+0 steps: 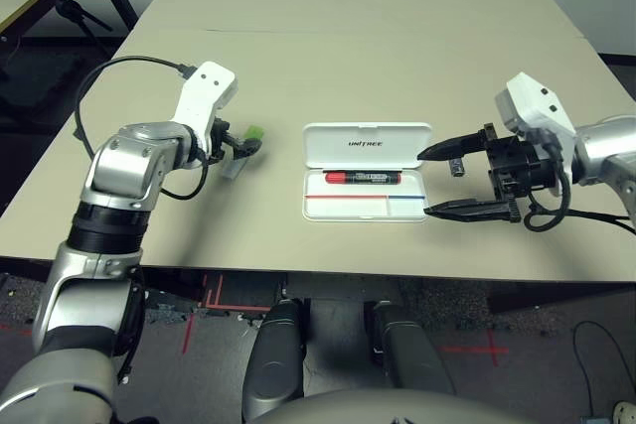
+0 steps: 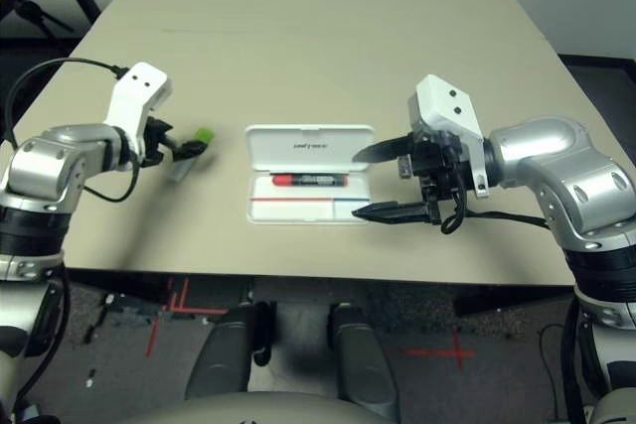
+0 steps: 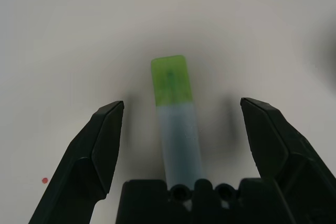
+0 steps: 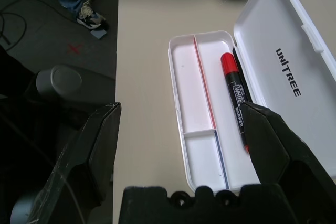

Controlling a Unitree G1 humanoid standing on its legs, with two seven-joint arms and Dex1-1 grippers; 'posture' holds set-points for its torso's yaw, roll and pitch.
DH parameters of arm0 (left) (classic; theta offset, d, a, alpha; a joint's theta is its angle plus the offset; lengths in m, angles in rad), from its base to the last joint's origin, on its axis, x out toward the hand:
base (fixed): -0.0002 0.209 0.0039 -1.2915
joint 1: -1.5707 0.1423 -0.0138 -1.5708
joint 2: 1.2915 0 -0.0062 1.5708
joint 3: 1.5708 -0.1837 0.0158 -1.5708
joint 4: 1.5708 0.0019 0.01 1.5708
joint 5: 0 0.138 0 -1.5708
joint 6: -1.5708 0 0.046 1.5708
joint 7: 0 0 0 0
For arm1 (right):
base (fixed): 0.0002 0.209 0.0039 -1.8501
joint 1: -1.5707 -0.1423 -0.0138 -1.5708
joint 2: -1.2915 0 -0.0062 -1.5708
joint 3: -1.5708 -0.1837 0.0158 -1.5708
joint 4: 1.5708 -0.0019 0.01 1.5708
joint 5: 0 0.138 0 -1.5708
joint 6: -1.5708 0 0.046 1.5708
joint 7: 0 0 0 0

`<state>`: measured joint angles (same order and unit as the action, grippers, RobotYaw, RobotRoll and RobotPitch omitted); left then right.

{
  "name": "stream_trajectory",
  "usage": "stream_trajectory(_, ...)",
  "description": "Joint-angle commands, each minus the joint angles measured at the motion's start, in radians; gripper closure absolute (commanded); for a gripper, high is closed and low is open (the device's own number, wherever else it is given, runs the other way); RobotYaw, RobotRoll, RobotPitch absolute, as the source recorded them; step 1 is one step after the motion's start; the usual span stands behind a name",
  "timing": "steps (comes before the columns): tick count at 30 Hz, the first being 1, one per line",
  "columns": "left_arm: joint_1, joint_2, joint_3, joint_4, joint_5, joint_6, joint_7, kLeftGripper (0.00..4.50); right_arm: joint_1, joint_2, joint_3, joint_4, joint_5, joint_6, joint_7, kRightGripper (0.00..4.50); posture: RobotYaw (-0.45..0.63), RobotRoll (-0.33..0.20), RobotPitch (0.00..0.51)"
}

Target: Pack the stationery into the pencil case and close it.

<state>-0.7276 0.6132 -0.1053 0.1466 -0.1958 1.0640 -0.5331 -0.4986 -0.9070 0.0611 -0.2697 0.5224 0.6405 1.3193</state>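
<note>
A: Left pincer (image 3: 181,129) — fingers spread wide, nothing gripped. The highlighter (image 3: 176,119) lies on the bench (image 1: 328,57) between the two fingers (image 3: 102,145), touching neither. Green cap points away from the wrist, pale body runs back toward the pincer's base.

B: Right pincer?

A: Right pincer (image 1: 434,182) is also wide open and empty. It points in from the right toward the pencil case (image 1: 366,142), one fingertip beside the lid's right end, the other beside the tray's right end. Contact — cannot tell.

B: Case state?

A: Open, flat on the bench at the middle, near the front edge. Lid is folded back on the far side, lettering showing. Tray on the near side has a red-and-blue stripe along it.

B: What's in it?

A: The red marker (image 1: 363,177) with a black label, lying lengthwise in the tray's far compartment, next to the hinge. Near compartments look bare in the right wrist view.

B: Highlighter relative to the case?

A: Well to the left of it, apart. Left arm's wrist hangs over it in the head views, only the green end sticking out clearly.

B: The clip piece?

A: Can't make it out.
</note>
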Motion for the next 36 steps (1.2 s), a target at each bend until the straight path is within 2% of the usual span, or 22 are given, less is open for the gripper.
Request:
stream_trajectory(1, -0.014, -0.009, -0.029, 0.064, 0.036, 0.000, 0.016, 0.00, 0.009, -0.006, 0.008, -0.013, -0.007, -0.008, -0.010, 0.02, 0.05, 0.000, 0.155)
stream_trajectory(7, -0.010, -0.019, -0.048, 0.135, 0.063, -0.026, 0.019, 0.00, 0.012, -0.006, 0.011, -0.016, -0.011, -0.011, -0.019, 0.02, 0.04, 0.000, 0.155)
stream_trajectory(15, 0.010, -0.011, -0.058, 0.133, 0.075, -0.007, 0.001, 0.00, 0.007, -0.001, 0.020, -0.007, -0.022, -0.021, -0.023, 0.02, 0.04, 0.000, 0.156)
stream_trajectory(18, 0.017, -0.010, -0.060, 0.125, 0.077, 0.005, -0.005, 0.62, 0.002, 0.003, 0.024, -0.004, -0.024, -0.025, -0.025, 0.00, 0.04, 0.000, 0.159)
stream_trajectory(25, 0.033, 0.018, -0.075, 0.079, 0.076, 0.037, -0.039, 3.27, -0.006, 0.009, 0.031, 0.004, -0.030, -0.031, -0.026, 0.00, 0.05, 0.000, 0.161)
stream_trajectory(26, 0.040, 0.038, -0.083, 0.057, 0.074, 0.039, -0.054, 3.41, -0.010, 0.011, 0.034, 0.007, -0.031, -0.032, -0.027, 0.00, 0.05, 0.000, 0.161)
stream_trajectory(32, 0.109, 0.154, -0.112, -0.079, 0.062, -0.003, -0.148, 3.41, -0.017, 0.018, 0.041, 0.015, -0.038, -0.039, -0.026, 0.00, 0.05, 0.000, 0.162)
stream_trajectory(36, 0.227, 0.268, -0.089, -0.215, 0.019, -0.163, -0.297, 3.41, -0.025, 0.022, 0.051, 0.026, -0.046, -0.044, -0.024, 0.00, 0.06, 0.000, 0.162)
